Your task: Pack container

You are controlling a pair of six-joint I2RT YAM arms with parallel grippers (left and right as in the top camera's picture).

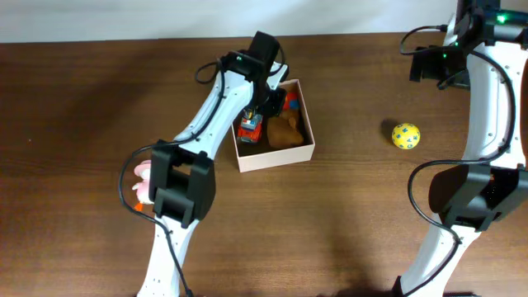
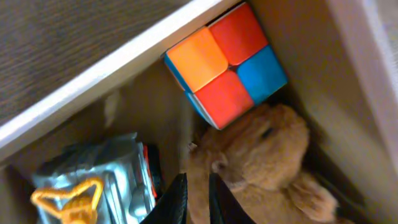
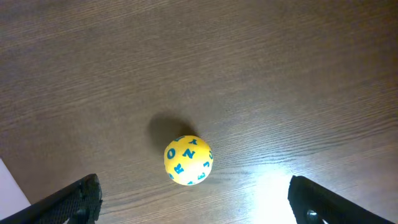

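The container [image 1: 276, 158] sits on the dark wooden table [image 1: 82, 99] a little left of the middle, turned slightly askew, its white walls framing a tan cardboard floor. Inside it, a red toy vehicle [image 1: 250, 128] lies along the left wall, a brown plush animal [image 1: 286, 132] fills the middle and right, and a colour cube [image 1: 289, 101] is tucked into the far corner. In the left wrist view the cube shows orange, red and blue squares, pressed against the white wall with the plush touching it from below. The vehicle shows there as a grey top with a red side and a yellow loop. The left gripper [image 2: 198, 199] hangs over the box's far left part, above the line where vehicle and plush meet. Its fingers [image 2: 177, 199] are drawn almost together, with only a thin slit between them and nothing seen clamped there. The left arm stretches to the box from the near edge, and a pink toy [image 1: 142, 180] with a bit of orange peeks out from beside its middle joint, well apart from the box. To the right of the container, with bare table between, a yellow ball [image 1: 405, 135] printed with blue letters rests alone. The right gripper [image 3: 194, 196] hangs above that ball, its fingers spread wide apart on either side of the view and touching nothing
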